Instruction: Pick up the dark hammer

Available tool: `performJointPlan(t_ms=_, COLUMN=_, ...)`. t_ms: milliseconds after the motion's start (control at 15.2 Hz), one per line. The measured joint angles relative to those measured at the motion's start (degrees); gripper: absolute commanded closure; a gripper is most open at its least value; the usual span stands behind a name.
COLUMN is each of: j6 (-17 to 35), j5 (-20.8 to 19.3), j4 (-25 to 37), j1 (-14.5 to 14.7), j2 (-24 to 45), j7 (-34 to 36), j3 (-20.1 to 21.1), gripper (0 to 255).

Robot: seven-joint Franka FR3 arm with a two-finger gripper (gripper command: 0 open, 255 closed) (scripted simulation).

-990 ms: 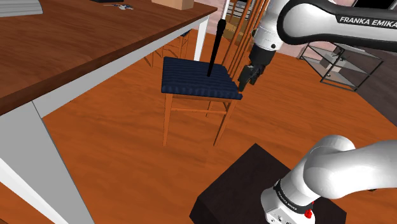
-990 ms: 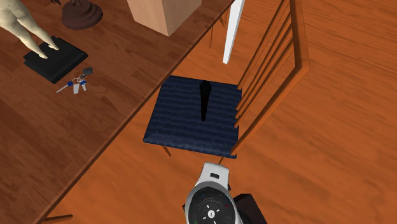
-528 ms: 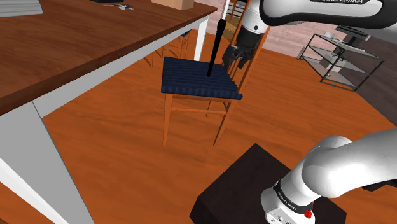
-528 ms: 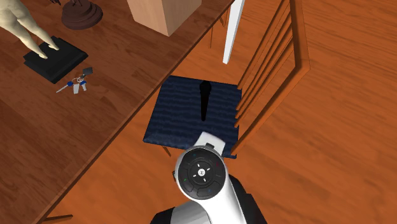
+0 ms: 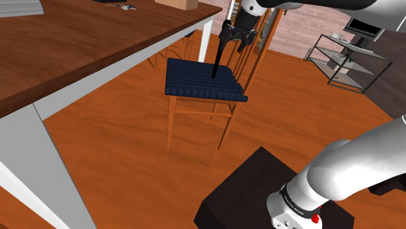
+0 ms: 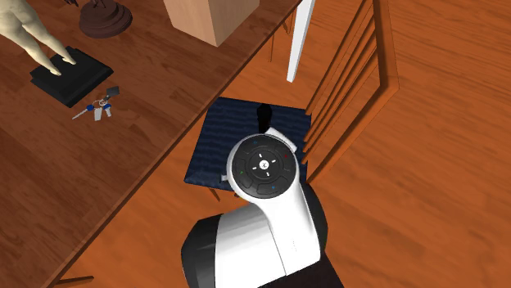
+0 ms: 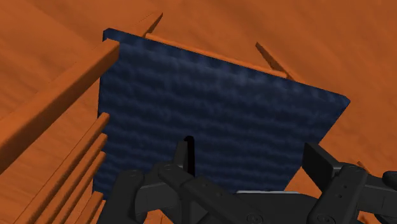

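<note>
Black hammer stands upright in shoulder view, foreshortened from overhead.

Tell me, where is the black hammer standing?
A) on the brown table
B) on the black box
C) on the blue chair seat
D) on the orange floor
C: in the shoulder view the dark hammer stands upright with its lower end on the blue chair seat, not on the table, the floor or the box.

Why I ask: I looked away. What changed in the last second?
The arm carried the open jaws up and toward the shoulder view's left, from beside the chair seat to the top of the dark hammer. Nothing gripped. Hammer stayed upright on the seat; table unchanged.
</note>
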Motion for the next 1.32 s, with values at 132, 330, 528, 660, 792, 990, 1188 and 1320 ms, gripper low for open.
performJointPlan(t_ms=132, j6=0.3, j5=-0.2, j4=4.7, j1=-0.7, j2=3.3, j7=2.2, j3=-0.1, gripper=0)
performJointPlan(t_ms=330, j6=0.7, j5=-0.6, j4=10.9, j1=-1.6, j2=7.3, j7=5.4, j3=-0.5, gripper=0)
performJointPlan(t_ms=528, j6=0.3, j5=-0.9, j4=17.9, j1=-2.5, j2=11.5, j7=8.5, j3=-1.0, gripper=0)
performJointPlan(t_ms=660, j6=-0.1, j5=-1.1, j4=22.9, j1=-3.1, j2=14.4, j7=10.5, j3=-1.5, gripper=0)
performJointPlan(t_ms=792, j6=-0.5, j5=-1.2, j4=27.7, j1=-3.6, j2=17.2, j7=12.5, j3=-2.0, gripper=0)
performJointPlan(t_ms=990, j6=-1.0, j5=-1.4, j4=34.2, j1=-4.3, j2=21.0, j7=15.1, j3=-2.7, gripper=0)
performJointPlan(t_ms=1188, j6=0.5, j5=-1.4, j4=33.6, j1=-4.4, j2=21.5, j7=15.7, j3=-2.9, gripper=0)
performJointPlan(t_ms=1320, j6=2.1, j5=-1.5, j4=31.5, j1=-4.5, j2=20.9, j7=15.8, j3=-2.9, gripper=0)
